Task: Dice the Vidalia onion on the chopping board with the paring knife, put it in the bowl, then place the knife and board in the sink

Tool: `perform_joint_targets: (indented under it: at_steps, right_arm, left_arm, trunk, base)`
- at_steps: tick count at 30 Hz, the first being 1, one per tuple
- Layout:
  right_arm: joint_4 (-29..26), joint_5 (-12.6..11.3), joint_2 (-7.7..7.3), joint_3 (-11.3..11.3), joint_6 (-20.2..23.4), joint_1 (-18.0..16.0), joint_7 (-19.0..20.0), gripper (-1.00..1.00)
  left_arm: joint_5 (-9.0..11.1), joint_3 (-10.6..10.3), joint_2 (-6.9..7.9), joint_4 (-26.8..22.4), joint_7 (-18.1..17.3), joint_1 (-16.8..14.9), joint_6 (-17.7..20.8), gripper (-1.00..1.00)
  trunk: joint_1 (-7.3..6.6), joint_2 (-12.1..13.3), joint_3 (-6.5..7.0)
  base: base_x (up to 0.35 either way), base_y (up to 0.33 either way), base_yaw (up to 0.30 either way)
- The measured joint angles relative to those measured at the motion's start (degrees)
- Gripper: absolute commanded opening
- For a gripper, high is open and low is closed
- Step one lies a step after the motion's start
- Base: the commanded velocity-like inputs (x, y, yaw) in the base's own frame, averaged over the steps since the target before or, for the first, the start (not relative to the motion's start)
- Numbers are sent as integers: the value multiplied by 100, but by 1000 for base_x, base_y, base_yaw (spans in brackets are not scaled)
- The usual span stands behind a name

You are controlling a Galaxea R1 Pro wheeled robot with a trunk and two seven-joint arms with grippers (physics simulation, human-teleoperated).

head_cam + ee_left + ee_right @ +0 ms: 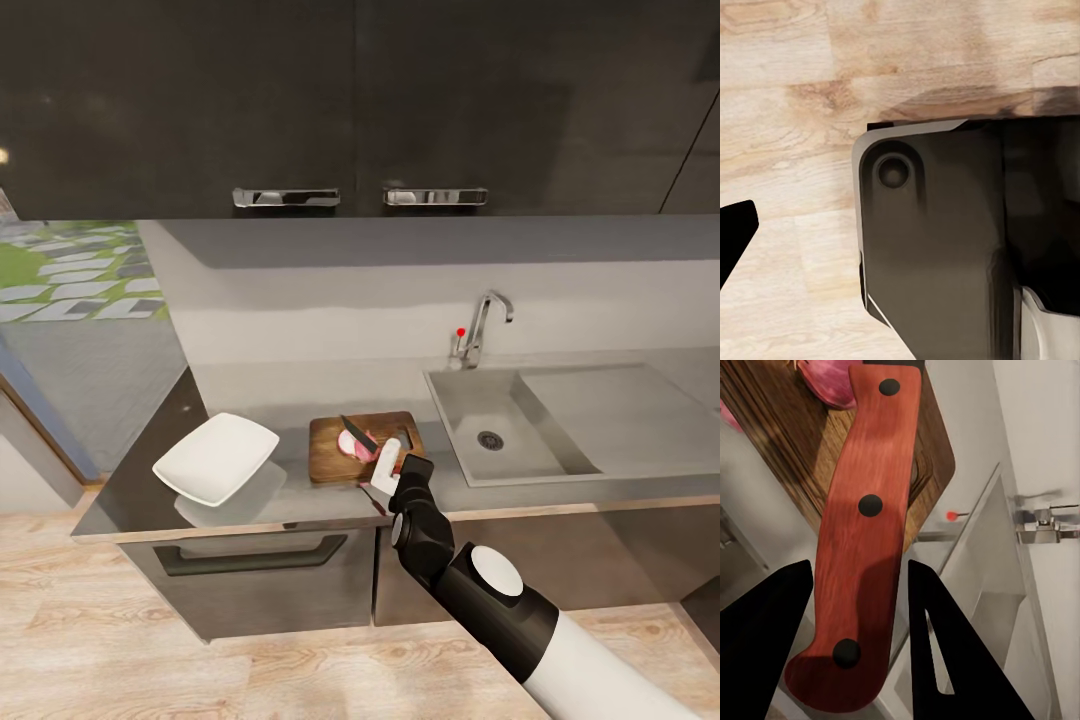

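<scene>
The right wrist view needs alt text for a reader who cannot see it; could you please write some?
A red knife handle with three dark rivets lies between the right gripper's dark fingers. Beyond it are the wooden chopping board with a pink onion piece, and the sink.

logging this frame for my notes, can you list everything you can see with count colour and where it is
countertop: 1, glossy grey, over dark cabinets
sink: 1, grey steel, set in the countertop at right
tap: 1, chrome with red knob, behind the sink
bowl: 1, white, on the countertop, left of the board
chopping board: 1, dark brown wood, between bowl and sink
onion: 1, purplish, on the board
knife: 1, red handle, over the board's near edge, blade by the onion
right gripper: black fingers either side of the knife handle
</scene>
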Motion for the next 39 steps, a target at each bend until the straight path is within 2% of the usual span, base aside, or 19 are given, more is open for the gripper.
perform_joint_targets:
  at_steps: [20,39]
  right_arm:
    - [0,-1,0,0,0,0,0,-100]
    - [0,2,0,0,0,0,4,-100]
  left_arm:
    - [0,0,0,0,0,-2,0,100]
    - [0,0,-4,0,0,-2,0,100]
  trunk:
    - [0,0,-7]
    - [0,0,-152]
  base:
    - [0,0,0]
    - [0,0,0]
